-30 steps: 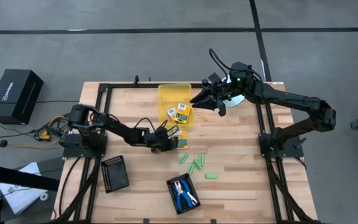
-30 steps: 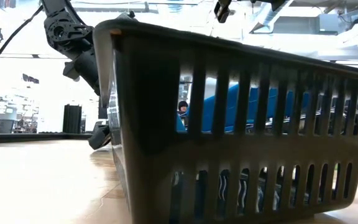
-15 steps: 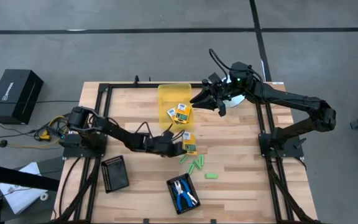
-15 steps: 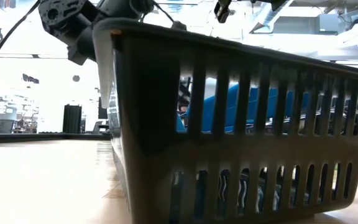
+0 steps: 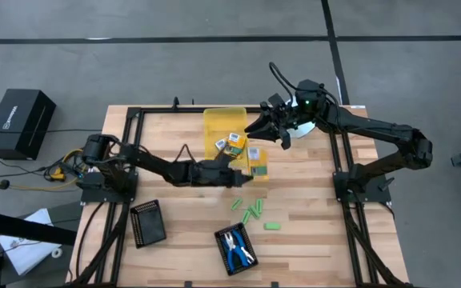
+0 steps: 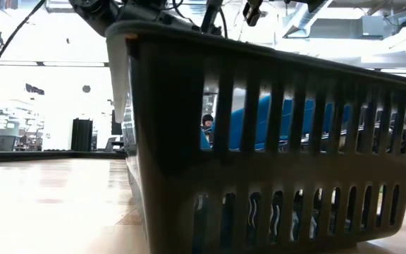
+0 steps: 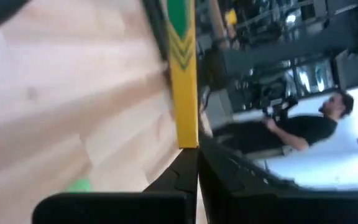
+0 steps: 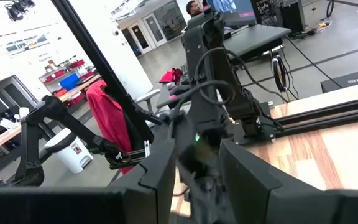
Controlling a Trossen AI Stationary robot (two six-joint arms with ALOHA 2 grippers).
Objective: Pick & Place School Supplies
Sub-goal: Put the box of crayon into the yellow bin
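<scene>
Left gripper [image 5: 246,170] is clamped on a yellow box [image 5: 257,161] and has carried it up off the table: a second ago the arm sat lower and nearer its base, at the box lying by the green sticks; half a second ago it already held it and was lifting it; now the arm is stretched toward the bin [image 5: 226,130] and the box hangs just beside the bin's right edge. Left wrist view confirms: the box [image 7: 182,74] stands edge-on between the fingers, pinched at its near end.

Judgement: grasp made, transfer under way; box not yet over the bin, so release is not due.

Two other yellow boxes [image 5: 230,143] already lie in the bin. Green sticks [image 5: 252,213] remain loose on the table, well short of the bin. Blue-handled pliers [image 5: 235,245] lie in the black tray [image 5: 222,238] at the near edge.

Right gripper [image 5: 269,128] has not moved over the second; it hovers near the bin's far right corner, holding nothing, fingers partly apart.
</scene>
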